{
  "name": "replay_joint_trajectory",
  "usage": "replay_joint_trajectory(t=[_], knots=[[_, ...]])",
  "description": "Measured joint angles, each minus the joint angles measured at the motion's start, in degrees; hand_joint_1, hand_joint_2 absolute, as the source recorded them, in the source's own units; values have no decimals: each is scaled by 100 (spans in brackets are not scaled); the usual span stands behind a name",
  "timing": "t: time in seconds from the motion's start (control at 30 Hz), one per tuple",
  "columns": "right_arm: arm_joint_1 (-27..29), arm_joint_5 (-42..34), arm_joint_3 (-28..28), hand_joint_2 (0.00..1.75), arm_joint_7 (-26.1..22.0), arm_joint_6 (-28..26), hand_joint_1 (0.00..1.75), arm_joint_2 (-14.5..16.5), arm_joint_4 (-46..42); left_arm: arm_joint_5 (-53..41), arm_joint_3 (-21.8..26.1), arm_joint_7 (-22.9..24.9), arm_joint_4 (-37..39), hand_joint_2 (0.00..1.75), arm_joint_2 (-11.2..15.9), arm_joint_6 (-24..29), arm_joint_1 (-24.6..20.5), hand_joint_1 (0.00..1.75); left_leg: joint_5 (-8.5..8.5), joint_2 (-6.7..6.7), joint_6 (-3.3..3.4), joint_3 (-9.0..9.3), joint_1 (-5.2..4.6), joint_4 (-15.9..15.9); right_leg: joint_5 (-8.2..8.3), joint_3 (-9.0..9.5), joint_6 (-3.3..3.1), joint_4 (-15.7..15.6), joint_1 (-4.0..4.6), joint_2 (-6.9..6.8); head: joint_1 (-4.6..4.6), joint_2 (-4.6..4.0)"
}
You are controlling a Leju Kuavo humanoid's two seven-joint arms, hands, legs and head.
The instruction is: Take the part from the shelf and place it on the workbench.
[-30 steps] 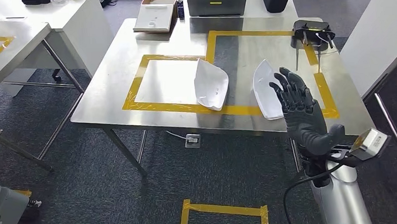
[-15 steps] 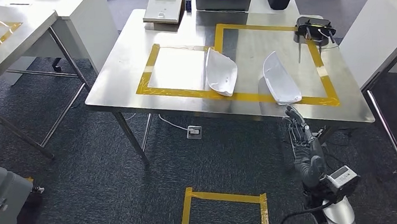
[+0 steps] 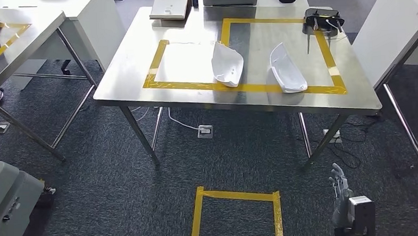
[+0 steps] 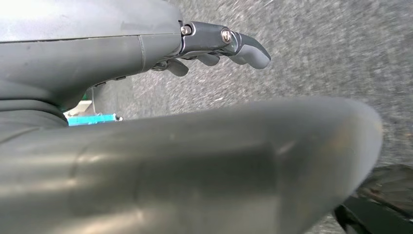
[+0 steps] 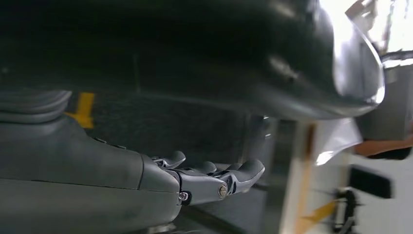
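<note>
At your 9 o'clock a second steel table (image 3: 11,36) with yellow tape juts in, its legs standing on the dark carpet (image 3: 92,171), and a grey unit (image 3: 8,204) sits at 8 o'clock near the frame's lower corner. Ahead at 12 o'clock you have the steel workbench (image 3: 140,46), its near edge running across the view with open carpet between it and you; a yellow tape square (image 3: 236,215) marks the floor at 6 o'clock. On the bench, yellow tape outlines (image 3: 195,86) frame two zones. One white part (image 3: 227,64) lies across the tape between the zones, and a second white part (image 3: 285,69) lies just right of it, inside the right-hand zone near the front tape line, the two apart. At the bench's far edge you see a flat box (image 3: 169,5), and a black device (image 3: 322,23) at 1 o'clock. A white counter (image 3: 389,25) closes the right side at 2 o'clock. Your left hand (image 4: 214,46) hangs over the carpet, holding nothing, fingers loosely apart. Your right hand (image 3: 341,200) hangs low at 5 o'clock, released, fingers extended and empty.
</note>
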Motion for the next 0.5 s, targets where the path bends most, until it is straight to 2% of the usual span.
replay_joint_trajectory(t=[0.03, 0.07, 0.1, 0.13, 0.2, 0.23, 0.27, 0.3, 0.33, 0.37, 0.4, 0.43, 0.47, 0.5], knots=[[-47, 52, -39, 0, 3, -132, 0, -2, 327, 15, 15, -2, -3, 0, 8, -8, -15, 0, 32, -10, -15, 292, 4, -392, 50, -82, 36, 36, -8, 1, -5, 0], [-118, 119, -68, 0, 6, -281, 0, -6, 698, 27, 32, -10, -5, 0, 16, -15, -28, 0, 17, -27, 7, 524, -4, -731, 100, -140, 76, 61, -12, 5, -6, 0], [-225, 193, -87, 0, 13, -437, 0, -10, 1124, 37, 49, -21, -7, 0, 22, -19, -39, 0, -51, -44, 44, 665, -14, -986, 150, -172, 119, 76, -8, 9, -9, 0], [-339, 260, -103, 0, 38, -589, 0, -14, 1579, 46, 69, -33, -7, 0, 28, -19, -46, 0, -112, -61, 99, 710, -36, -1108, 206, -183, 161, 68, -8, 15, -12, 0], [-518, 312, -137, 0, 275, -806, 0, -19, 2446, 73, 108, -61, -5, 0, 36, 3, -50, 0, -35, -62, 238, 632, -51, -1136, 284, -183, 246, 30, -24, 26, -18, 0], [-558, 261, -174, 0, 554, -828, 0, -21, 2811, 91, 128, -77, -5, 0, 37, 16, -55, 0, 32, -54, 301, 582, -53, -1141, 212, -208, 279, 63, -38, 32, -18, 0], [-575, 177, -225, 0, 926, -814, 0, -20, 3135, 113, 151, -95, -4, 0, 37, 25, -58, 0, 111, -45, 356, 516, -49, -1156, 20, -262, 306, 195, -45, 37, -14, 0], [-580, 72, -293, 0, 1403, -790, 0, -11, 3442, 132, 176, -111, -3, 0, 37, 28, -59, 0, 196, -37, 397, 433, -44, -1169, -278, -342, 322, 451, -49, 43, -4, 0], [-573, 1, -362, 0, 1910, -799, 0, 7, 3695, 147, 205, -122, -3, 0, 38, 29, -60, 0, 273, -35, 419, 351, -52, -1168, -615, -435, 330, 804, -43, 47, 7, 0], [-559, -5, -419, 0, 2447, -855, 0, 32, 3916, 159, 230, -126, -3, 0, 40, 29, -60, 0, 350, -34, 430, 258, -63, -1160, -881, -512, 336, 1191, -37, 50, 16, 0], [-543, 62, -458, 0, 3045, -954, 0, 65, 4109, 167, 250, -126, -3, 0, 41, 29, -61, 0, 425, -31, 431, 163, -74, -1146, -1012, -538, 334, 1506, -28, 53, 20, 0], [-526, 184, -472, 0, 3663, -1087, 0, 104, 4272, 180, 269, -125, -3, 0, 39, 32, -62, 0, 495, -28, 428, 67, -86, -1128, -1000, -484, 323, 1668, -18, 53, 22, 0], [-510, 270, -469, 0, 4237, -1236, 0, 151, 4404, 204, 287, -127, -3, 0, 31, 47, -65, 0, 559, -21, 418, -37, -96, -1108, -886, -327, 301, 1623, -7, 54, 24, 0], [-497, 279, -467, 0, 4686, -1362, 0, 202, 4497, 237, 310, -135, -3, 0, 18, 64, -68, 0, 616, -13, 405, -128, -104, -1089, -747, -74, 268, 1383, 6, 54, 25, 0]])
